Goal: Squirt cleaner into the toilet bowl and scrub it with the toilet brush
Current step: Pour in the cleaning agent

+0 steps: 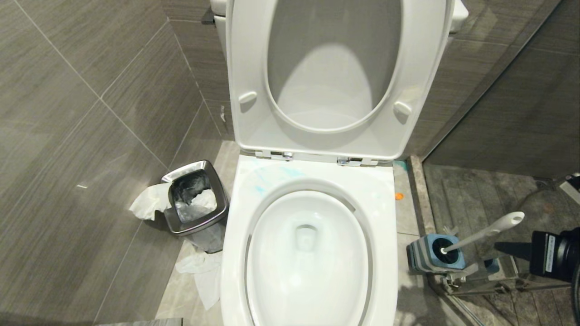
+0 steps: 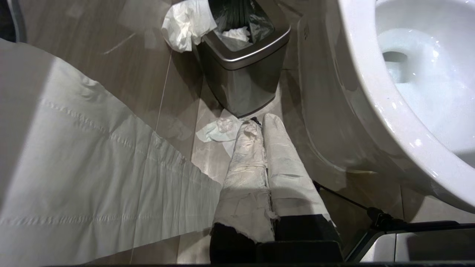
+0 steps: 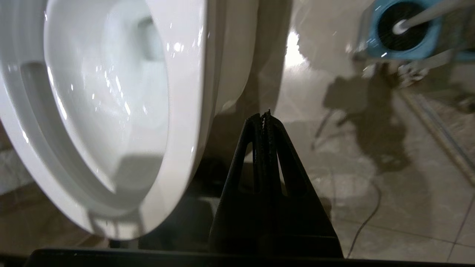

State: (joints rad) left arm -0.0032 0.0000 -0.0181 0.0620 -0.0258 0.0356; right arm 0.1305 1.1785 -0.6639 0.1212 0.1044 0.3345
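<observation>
The white toilet bowl (image 1: 389, 203) stands open in the middle, with seat and lid (image 1: 335, 72) raised. Pale blue-green cleaner (image 1: 272, 179) streaks the back of its rim; no bottle shows. The toilet brush (image 1: 489, 231) leans in its grey-and-blue base (image 1: 423, 256) on the floor to the right of the bowl. My right gripper (image 1: 497, 246) is shut and empty, low at the right edge, just right of the brush handle. In the right wrist view that gripper (image 3: 265, 115) points at the floor between the bowl (image 3: 185, 92) and the brush (image 3: 402, 26). My left gripper (image 2: 259, 120), its fingers wrapped in white paper, is shut near the bin.
A steel waste bin (image 1: 195, 199) with tissue spilling out stands left of the bowl, and more tissue (image 1: 204, 271) lies on the floor. A broad piece of stitched white cloth hangs by my left arm. A metal door rail (image 1: 480, 283) and a thin cable (image 3: 365, 218) lie at the right.
</observation>
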